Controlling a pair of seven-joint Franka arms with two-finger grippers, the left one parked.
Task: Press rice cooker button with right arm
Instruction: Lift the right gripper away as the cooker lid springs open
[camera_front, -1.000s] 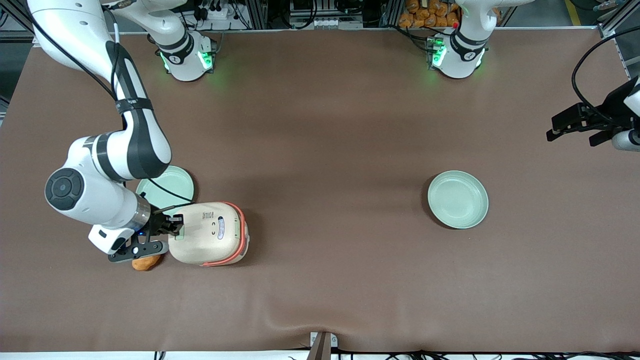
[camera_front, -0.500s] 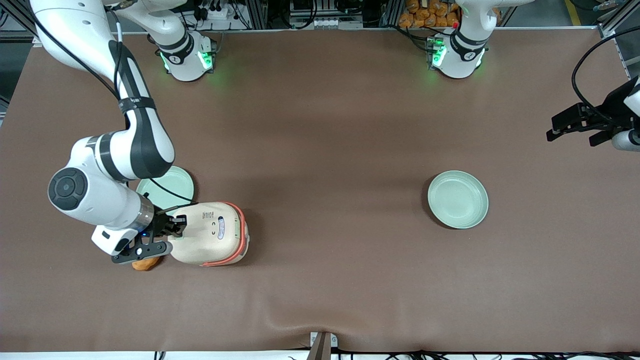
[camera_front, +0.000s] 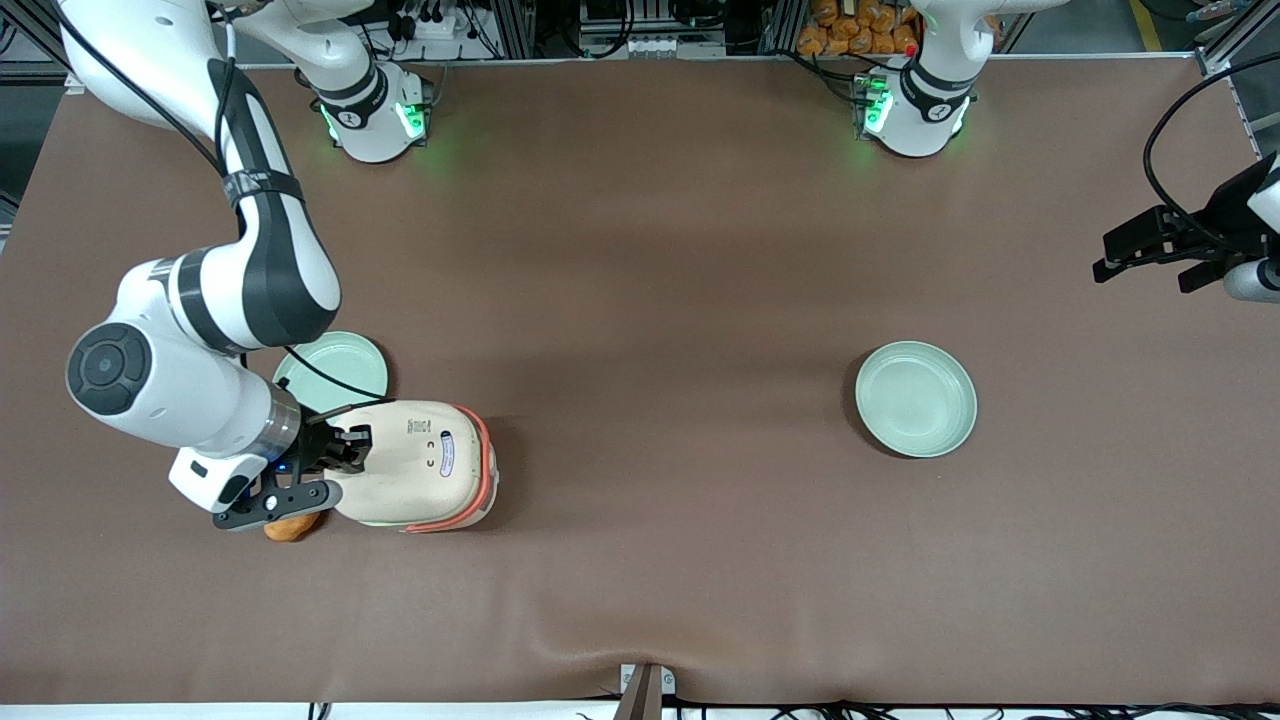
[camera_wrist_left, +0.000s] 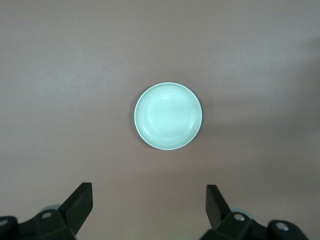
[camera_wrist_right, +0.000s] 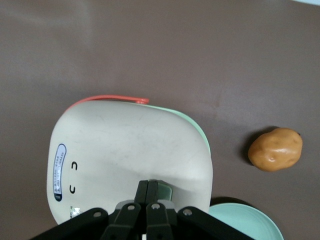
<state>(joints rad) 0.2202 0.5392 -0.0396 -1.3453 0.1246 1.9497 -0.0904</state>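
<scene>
The rice cooker (camera_front: 415, 465) is cream-white with a coral-orange handle band and stands toward the working arm's end of the table. Its cream lid (camera_wrist_right: 130, 155) fills much of the right wrist view. My right gripper (camera_wrist_right: 149, 184) is shut, its two fingers pressed together with nothing between them, and the tips rest on the lid at the button (camera_wrist_right: 165, 191), a dark grey-green square half covered by the fingers. In the front view the gripper (camera_front: 352, 450) sits over the lid's edge on the working arm's side, and the button is hidden under it.
An orange-brown potato-like object (camera_front: 290, 526) (camera_wrist_right: 276, 149) lies on the table beside the cooker, under the wrist. A mint-green plate (camera_front: 335, 370) sits just farther from the front camera than the cooker. Another plate (camera_front: 916, 398) (camera_wrist_left: 168, 116) lies toward the parked arm's end.
The right arm's elbow and wrist housing have shifted sideways away from the cooker and slightly up in the view. The gripper tips stay on the lid edge and the cooker has barely moved.
</scene>
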